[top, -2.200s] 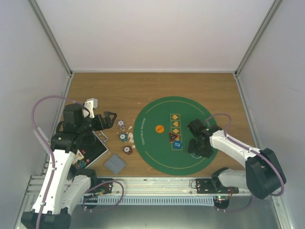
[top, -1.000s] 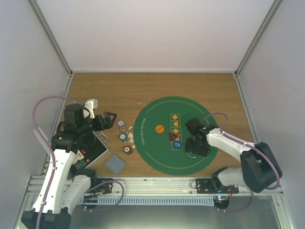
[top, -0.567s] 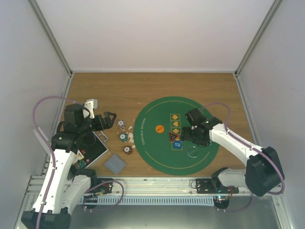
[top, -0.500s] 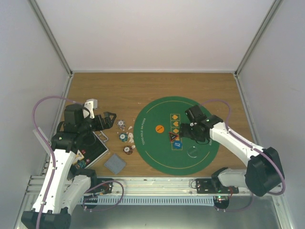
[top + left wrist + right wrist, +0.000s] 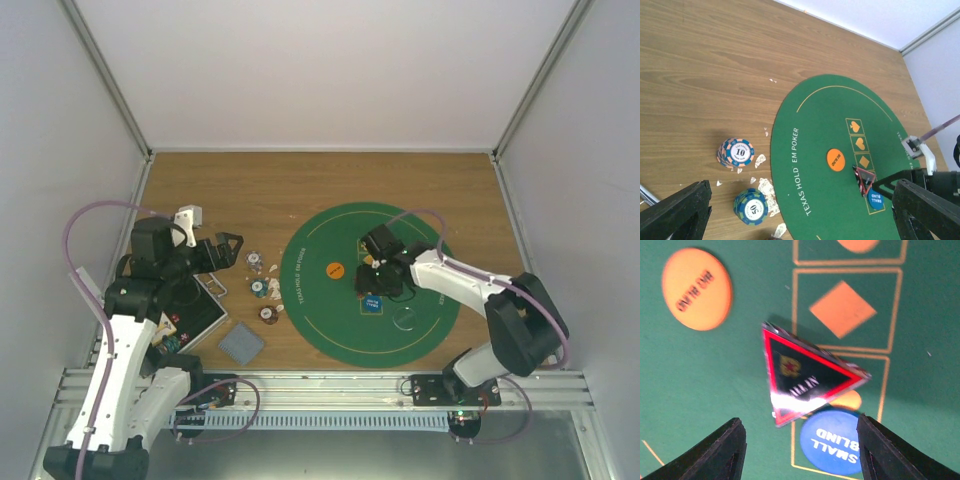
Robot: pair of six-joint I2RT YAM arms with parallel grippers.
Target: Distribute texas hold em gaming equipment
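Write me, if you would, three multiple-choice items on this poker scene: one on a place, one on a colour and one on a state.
1. Where is the card deck? A on the mat; B in a gripper; C on the bare table.
2. What colour is the SMALL BLIND disc? A orange; B blue; C clear.
3. How does the right gripper stand at the triangle? A open over it; B shut on it; C shut beside it.
Answers: 1 C, the top view shows it on wood; 2 B, the right wrist view shows the lettering on blue; 3 A, its fingers stand wide apart, clear of it.
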